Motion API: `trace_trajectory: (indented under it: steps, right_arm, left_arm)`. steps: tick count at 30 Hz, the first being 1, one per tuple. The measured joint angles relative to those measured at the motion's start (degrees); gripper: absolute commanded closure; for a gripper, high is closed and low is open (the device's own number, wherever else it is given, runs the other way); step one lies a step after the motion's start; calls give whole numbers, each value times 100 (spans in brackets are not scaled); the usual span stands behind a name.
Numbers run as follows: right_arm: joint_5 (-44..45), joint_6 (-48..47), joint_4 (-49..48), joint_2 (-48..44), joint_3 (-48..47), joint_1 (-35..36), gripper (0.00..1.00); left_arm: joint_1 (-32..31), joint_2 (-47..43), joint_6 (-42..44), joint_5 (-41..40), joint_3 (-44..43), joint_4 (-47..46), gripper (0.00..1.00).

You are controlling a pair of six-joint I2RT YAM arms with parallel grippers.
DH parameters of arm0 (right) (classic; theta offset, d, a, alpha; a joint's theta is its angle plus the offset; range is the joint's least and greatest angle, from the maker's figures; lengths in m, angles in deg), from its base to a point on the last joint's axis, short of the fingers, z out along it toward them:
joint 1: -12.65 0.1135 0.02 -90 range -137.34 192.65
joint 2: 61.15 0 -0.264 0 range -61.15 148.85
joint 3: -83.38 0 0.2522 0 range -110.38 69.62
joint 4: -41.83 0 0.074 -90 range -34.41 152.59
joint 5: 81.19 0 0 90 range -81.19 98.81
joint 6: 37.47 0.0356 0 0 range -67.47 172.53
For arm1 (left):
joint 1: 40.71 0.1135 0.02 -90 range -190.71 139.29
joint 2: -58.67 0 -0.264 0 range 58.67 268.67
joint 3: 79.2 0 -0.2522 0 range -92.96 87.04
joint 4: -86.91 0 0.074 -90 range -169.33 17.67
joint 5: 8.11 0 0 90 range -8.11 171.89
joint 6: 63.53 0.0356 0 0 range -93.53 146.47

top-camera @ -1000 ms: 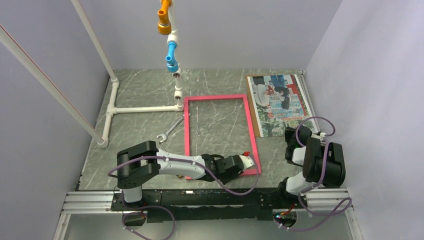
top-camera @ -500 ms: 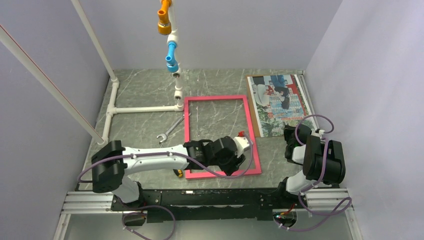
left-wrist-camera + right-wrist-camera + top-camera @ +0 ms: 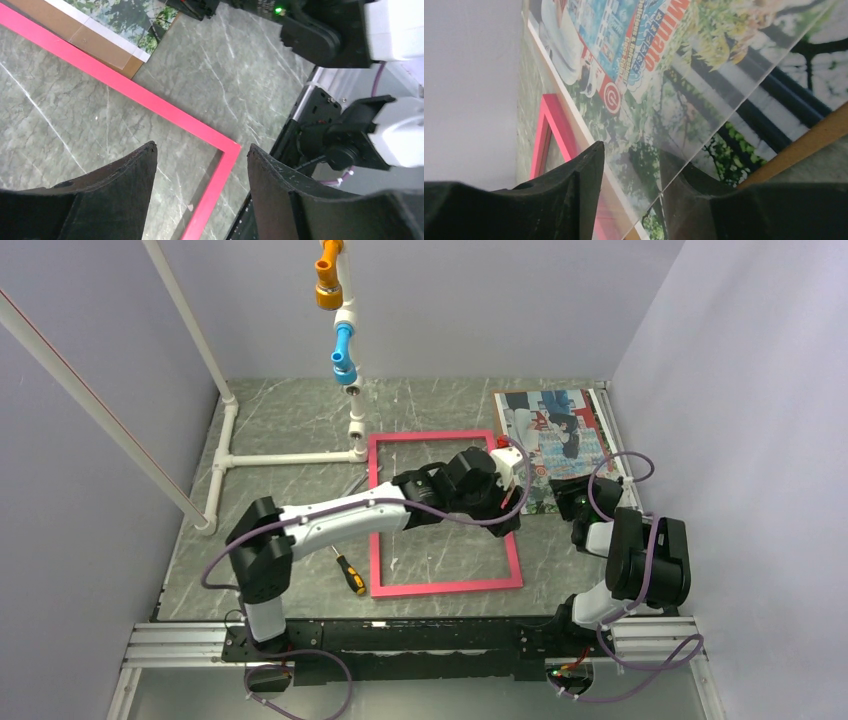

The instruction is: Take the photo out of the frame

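Note:
The pink frame (image 3: 374,510) lies flat and empty on the marble table; the tabletop shows through it. To its right at the back, the colourful photo (image 3: 558,440) lies on a brown board (image 3: 804,142). My left gripper (image 3: 512,465) hovers over the frame's far right side. In the left wrist view it (image 3: 200,147) is open and empty above a corner of the frame (image 3: 150,97). My right gripper (image 3: 578,502) sits at the photo's near edge. In the right wrist view it (image 3: 634,152) is open, and the edge of a clear sheet (image 3: 704,100) over the photo (image 3: 639,50) passes between its fingers.
A screwdriver (image 3: 348,573) lies left of the frame's near corner and a wrench (image 3: 340,502) beside its left edge. A white pipe structure (image 3: 290,456) with blue and orange fittings (image 3: 342,350) stands at the back left. Walls close in on both sides.
My left arm swung from the frame's near right corner to its far right side, jaws widening, and uncovered the screwdriver. My right gripper opened at the photo's near edge.

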Motion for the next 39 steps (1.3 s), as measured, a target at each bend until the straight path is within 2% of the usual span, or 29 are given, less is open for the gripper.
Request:
trace_trajectory:
  steps: [3, 6, 11, 12, 14, 15, 23, 31, 34, 39]
  right_arm:
    - [-245, -103, 149, -22, -83, -42, 45]
    - [-444, -160, 227, -79, -96, -111, 37]
    - [-721, -409, 496, -149, -221, -205, 38]
    - [-782, -452, 551, -149, -251, -223, 40]
    - [-874, -518, 625, -138, -297, -247, 62]
    - [-955, -560, 688, -116, -326, -258, 65]
    - [-1241, -575, 848, 142, -413, -275, 67]
    - [-1237, -203, 636, 319, -420, -284, 68]
    - [-1235, -122, 514, 391, -431, -289, 63]
    - [-1228, -138, 560, 201, -435, -313, 29]
  left_arm:
    - [144, 407, -101, 109, -236, 37, 25]
    - [291, 737, -155, 229, -446, 107, 25]
    - [520, 1226, -92, 334, -981, 247, 25]
    - [562, 1296, -61, 358, -1080, 256, 25]
    - [643, 1445, 33, 387, -1290, 293, 25]
    - [675, 1495, 81, 393, -1353, 291, 26]
    - [977, 1958, 612, 549, -1867, 310, 27]
    - [1093, 2293, 999, 599, -2354, 369, 26]
    - [1091, 2361, 1010, 632, -2378, 348, 26]
    - [1093, 2544, 1008, 662, -2481, 286, 26]
